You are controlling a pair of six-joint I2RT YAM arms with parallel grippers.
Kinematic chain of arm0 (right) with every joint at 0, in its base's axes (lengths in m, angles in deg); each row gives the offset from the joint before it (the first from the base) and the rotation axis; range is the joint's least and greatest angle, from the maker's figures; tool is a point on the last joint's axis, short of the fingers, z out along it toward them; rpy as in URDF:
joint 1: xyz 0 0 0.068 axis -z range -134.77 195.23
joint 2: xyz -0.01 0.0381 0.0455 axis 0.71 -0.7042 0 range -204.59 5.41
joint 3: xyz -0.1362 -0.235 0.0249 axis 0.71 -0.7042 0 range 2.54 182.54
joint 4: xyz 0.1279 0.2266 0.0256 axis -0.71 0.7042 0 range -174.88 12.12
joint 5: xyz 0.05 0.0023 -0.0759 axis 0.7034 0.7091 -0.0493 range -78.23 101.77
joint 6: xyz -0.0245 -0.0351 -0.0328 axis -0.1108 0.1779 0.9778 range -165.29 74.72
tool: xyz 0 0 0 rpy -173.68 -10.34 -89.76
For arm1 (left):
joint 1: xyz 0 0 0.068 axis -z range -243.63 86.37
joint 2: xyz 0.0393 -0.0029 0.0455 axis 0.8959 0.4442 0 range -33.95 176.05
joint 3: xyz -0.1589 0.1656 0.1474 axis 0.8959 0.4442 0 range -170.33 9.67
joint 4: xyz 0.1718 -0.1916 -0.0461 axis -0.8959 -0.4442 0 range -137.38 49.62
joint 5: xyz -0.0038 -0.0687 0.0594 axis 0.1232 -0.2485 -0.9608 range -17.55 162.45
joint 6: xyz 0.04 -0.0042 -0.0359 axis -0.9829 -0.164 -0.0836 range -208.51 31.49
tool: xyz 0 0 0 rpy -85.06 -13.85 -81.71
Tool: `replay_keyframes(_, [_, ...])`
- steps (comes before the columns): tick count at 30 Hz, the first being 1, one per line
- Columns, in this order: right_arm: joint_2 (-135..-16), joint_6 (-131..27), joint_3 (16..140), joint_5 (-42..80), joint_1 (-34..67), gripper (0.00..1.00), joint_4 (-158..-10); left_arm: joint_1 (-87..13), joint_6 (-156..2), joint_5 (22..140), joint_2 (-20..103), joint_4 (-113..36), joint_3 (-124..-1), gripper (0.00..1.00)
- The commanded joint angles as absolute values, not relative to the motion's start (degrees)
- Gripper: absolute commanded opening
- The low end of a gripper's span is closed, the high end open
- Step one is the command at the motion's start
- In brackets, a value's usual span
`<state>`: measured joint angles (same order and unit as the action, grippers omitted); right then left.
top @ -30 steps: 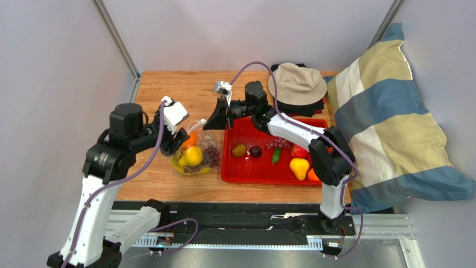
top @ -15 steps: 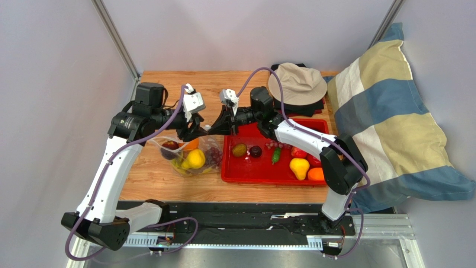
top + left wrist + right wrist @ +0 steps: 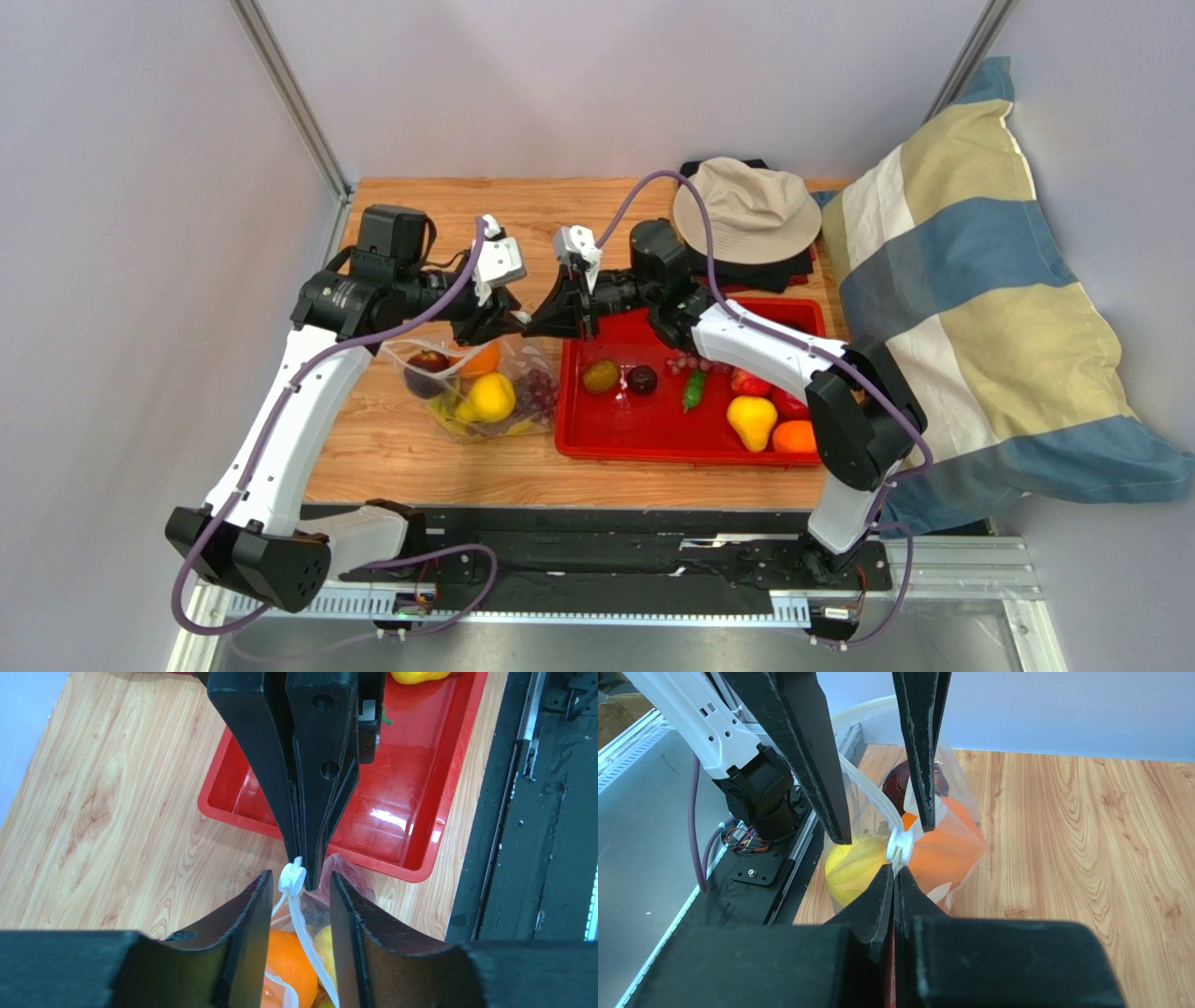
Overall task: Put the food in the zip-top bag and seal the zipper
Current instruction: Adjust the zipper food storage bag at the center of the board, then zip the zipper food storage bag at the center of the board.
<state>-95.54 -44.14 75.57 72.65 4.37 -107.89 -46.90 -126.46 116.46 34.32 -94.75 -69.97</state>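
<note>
Zip-top bag (image 3: 528, 406): L gripper (image 3: 298, 906) has swung over to the zipper (image 3: 312, 948) end; sealing looks next.
Bag sags below both sets of fingertips w/ orange (image 3: 284, 969), yellow fruit (image 3: 490, 396) & apple (image 3: 427, 364) inside. R gripper (image 3: 306, 862) is pinched tight on the bag's top corner, white slider (image 3: 292, 879) right at its tips. L fingers, narrower than a sec ago, straddle the slider w/o touching it. Pear (image 3: 752, 417) + others sit in the red tray (image 3: 575, 445) beyond R fingers, so sealing now prob. leaves food out.
</note>
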Motion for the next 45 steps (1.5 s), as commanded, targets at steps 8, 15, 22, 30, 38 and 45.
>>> replay_keyframes(8, [-91.27,-41.24,75.4,72.68,3.83,0.0,-111.51,-46.93,-129.99,119.39,35.39,-92.76,-68.38,0.4])
replay_keyframes(15, [-90.74,-40.8,74.78,72.42,3.83,0.0,-110.99,-46.93,-129.73,118.95,35.57,-92.85,-68.38,0.21])
replay_keyframes(22, [-88.9,-39.75,72.5,69.52,4.8,0.0,-110.46,-47.98,-133.68,113.07,33.91,-99.08,-66.45,0.03])
replay_keyframes(30, [-88.46,-40.19,71.79,68.9,6.29,0.0,-110.63,-49.91,-135.97,109.72,30.56,-103.31,-64.16,0.04])
replay_keyframes(38, [-87.67,-38.61,70.83,68.02,8.67,0.0,-108.53,-54.83,-139.31,106.73,28.72,-108.93,-66.0,0.03])
replay_keyframes(45, [-87.4,-37.12,69.95,66.53,10.51,0.0,-107.38,-56.15,-140.45,102.52,25.47,-111.75,-65.65,0.03])
